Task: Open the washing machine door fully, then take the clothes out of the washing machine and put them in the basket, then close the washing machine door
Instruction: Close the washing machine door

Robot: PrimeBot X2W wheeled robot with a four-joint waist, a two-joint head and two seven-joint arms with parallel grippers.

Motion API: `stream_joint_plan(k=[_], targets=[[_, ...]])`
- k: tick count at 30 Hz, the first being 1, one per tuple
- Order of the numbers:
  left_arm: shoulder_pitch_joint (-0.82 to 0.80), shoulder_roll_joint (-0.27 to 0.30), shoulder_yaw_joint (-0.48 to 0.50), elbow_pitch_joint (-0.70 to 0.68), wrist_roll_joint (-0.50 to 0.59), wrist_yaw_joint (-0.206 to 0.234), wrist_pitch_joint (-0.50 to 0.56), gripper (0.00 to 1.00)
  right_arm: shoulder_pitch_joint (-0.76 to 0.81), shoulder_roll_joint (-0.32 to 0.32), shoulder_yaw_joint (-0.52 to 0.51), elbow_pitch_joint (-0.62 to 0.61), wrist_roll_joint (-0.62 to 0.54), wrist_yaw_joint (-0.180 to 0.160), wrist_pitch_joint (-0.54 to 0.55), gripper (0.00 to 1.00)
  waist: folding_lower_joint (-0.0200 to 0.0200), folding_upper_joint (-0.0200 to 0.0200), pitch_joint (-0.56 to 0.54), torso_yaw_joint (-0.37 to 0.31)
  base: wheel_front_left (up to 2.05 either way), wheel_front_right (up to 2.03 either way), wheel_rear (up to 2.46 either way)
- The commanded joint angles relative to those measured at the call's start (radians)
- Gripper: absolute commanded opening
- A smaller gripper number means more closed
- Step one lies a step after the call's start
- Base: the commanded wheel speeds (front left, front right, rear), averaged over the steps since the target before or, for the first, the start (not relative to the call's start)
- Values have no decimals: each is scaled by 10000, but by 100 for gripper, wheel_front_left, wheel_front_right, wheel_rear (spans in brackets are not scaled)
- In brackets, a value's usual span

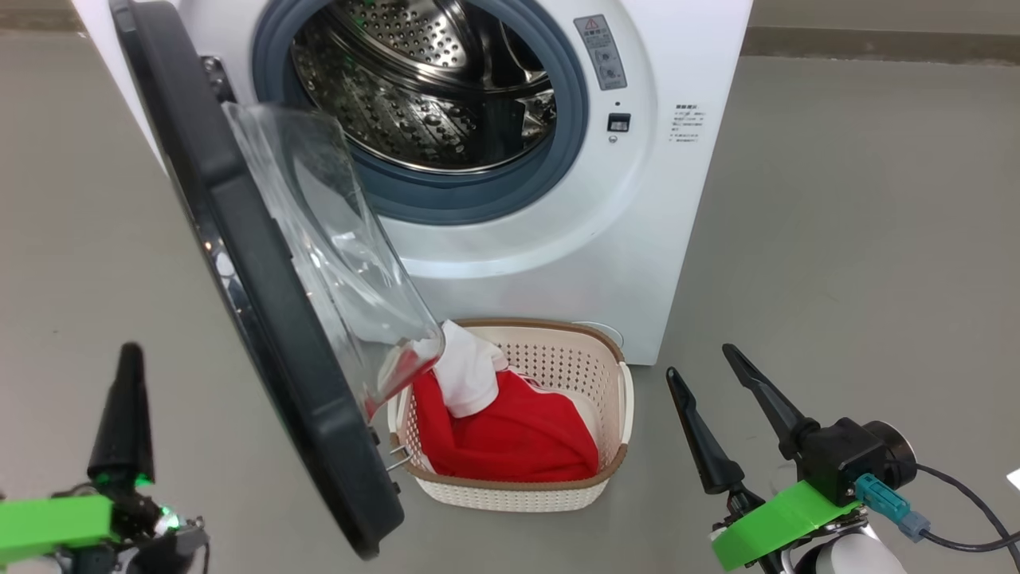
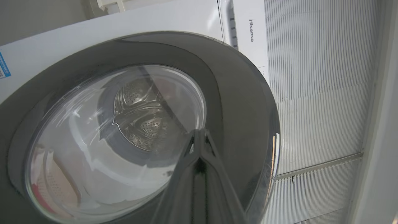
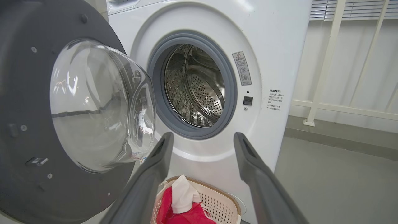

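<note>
The white washing machine (image 1: 677,207) stands with its steel drum showing no clothes. Its black-rimmed door (image 1: 263,319) hangs open, swung out to the left, the glass bowl (image 1: 335,255) reaching over the basket's left end. The red and white clothes (image 1: 510,434) lie in the cream basket (image 1: 613,399) on the floor before the machine. My left gripper (image 1: 123,375) is shut with nothing in it, low on the left, outside the door; in the left wrist view its tips (image 2: 199,137) point at the door's outer face (image 2: 242,102). My right gripper (image 1: 701,375) is open, right of the basket.
Grey floor (image 1: 861,239) stretches to the right of the machine and to the left of the door. A pale wall with a white rail frame (image 3: 326,62) stands behind on the right. A black cable (image 1: 972,518) trails from my right wrist.
</note>
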State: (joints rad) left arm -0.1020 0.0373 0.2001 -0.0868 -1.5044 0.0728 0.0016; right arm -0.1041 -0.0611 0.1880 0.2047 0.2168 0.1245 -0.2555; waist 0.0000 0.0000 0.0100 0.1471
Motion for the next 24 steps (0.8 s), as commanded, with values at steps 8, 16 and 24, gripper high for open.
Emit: stream_joint_plan(k=[8, 16, 24], targets=[[181, 244, -22, -1922, -1801, 1367, 1532, 0, -276, 18, 276, -247, -35, 62, -63, 100, 0, 0, 133, -172, 0, 0, 0], [433, 419, -288, -2479, -1860, 1870, 1966, 0, -346, 12, 311, -273, -9, 62, -63, 100, 0, 0, 264, -389, 0, 0, 0], [340, 394, -504, -2730, -1889, 1948, 2079, 0, -447, 1, 366, -289, 9, 62, -63, 100, 0, 0, 466, -727, 0, 0, 0]])
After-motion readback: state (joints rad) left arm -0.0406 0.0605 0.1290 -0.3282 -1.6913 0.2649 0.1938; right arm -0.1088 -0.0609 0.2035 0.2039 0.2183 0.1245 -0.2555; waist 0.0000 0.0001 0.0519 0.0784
